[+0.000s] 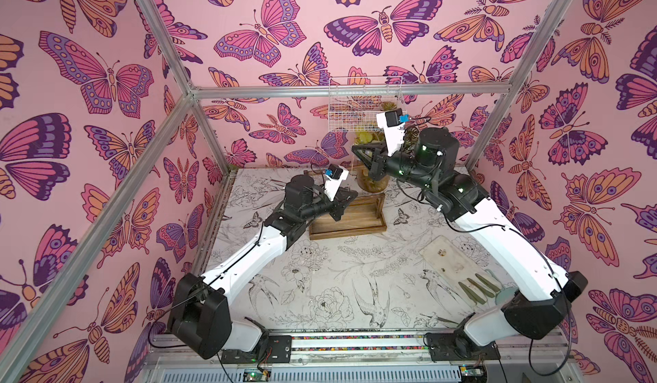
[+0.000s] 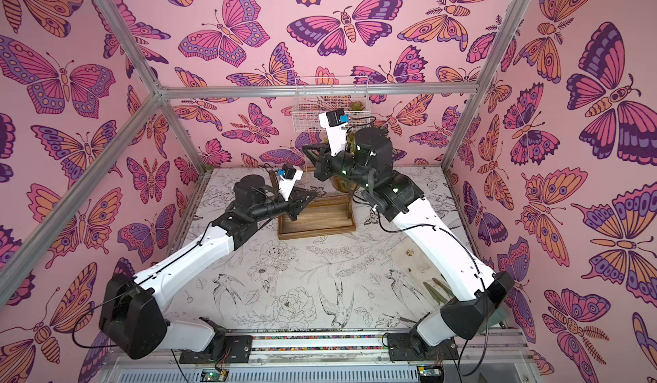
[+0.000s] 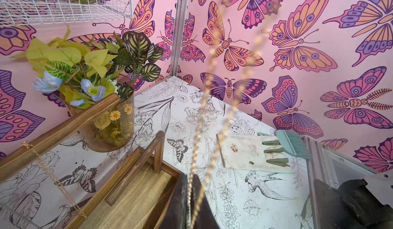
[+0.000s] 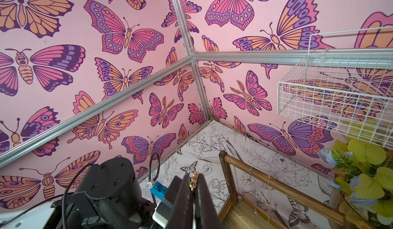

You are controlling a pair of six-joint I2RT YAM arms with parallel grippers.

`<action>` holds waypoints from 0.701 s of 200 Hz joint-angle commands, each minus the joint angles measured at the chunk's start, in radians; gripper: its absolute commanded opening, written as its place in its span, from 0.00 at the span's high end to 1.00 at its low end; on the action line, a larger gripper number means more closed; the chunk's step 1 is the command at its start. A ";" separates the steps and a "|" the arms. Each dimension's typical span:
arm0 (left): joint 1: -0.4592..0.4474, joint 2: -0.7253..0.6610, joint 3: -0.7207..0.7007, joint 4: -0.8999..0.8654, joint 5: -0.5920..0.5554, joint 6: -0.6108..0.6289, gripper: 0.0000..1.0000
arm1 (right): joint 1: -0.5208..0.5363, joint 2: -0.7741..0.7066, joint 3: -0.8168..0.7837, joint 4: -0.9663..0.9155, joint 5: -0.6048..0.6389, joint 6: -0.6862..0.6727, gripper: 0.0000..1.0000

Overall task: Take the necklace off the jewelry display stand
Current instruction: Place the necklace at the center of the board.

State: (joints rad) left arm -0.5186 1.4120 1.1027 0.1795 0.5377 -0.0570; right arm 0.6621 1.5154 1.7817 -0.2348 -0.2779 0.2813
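The necklace [image 3: 200, 132], a gold link chain, runs up in two blurred strands from my left gripper [image 3: 190, 175], which is shut on it. My right gripper [image 4: 194, 174] is shut on a few gold links of the necklace [image 4: 194, 181] at its tips. In both top views the right gripper [image 1: 355, 148] [image 2: 305, 148] is raised above the jewelry display stand [image 1: 348, 221] [image 2: 316, 221]. The left gripper [image 1: 350, 196] [image 2: 313, 194] is lower, over the stand's tray. Thin chains [image 3: 53, 177] still hang from the stand's top bar [image 3: 59, 130] [image 4: 276, 185].
A glass vase of artificial flowers [image 3: 106, 119] stands just behind the stand. A white wire basket [image 1: 364, 104] hangs on the back wall above it. A white glove with green fingertips [image 1: 451, 260] and a teal brush [image 3: 293, 142] lie at the right front.
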 commanded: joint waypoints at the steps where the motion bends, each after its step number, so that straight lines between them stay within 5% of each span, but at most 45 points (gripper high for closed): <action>1: -0.007 -0.034 -0.018 -0.010 -0.015 -0.005 0.91 | 0.007 -0.020 -0.010 0.030 -0.004 0.012 1.00; 140: -0.039 -0.212 -0.223 -0.103 -0.100 -0.062 0.95 | 0.030 -0.037 -0.197 0.095 -0.036 0.088 1.00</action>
State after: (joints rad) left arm -0.5392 1.2549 0.9298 0.1162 0.4667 -0.0944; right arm 0.6724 1.5105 1.6119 -0.1825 -0.2970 0.3405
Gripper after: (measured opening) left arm 0.059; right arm 0.077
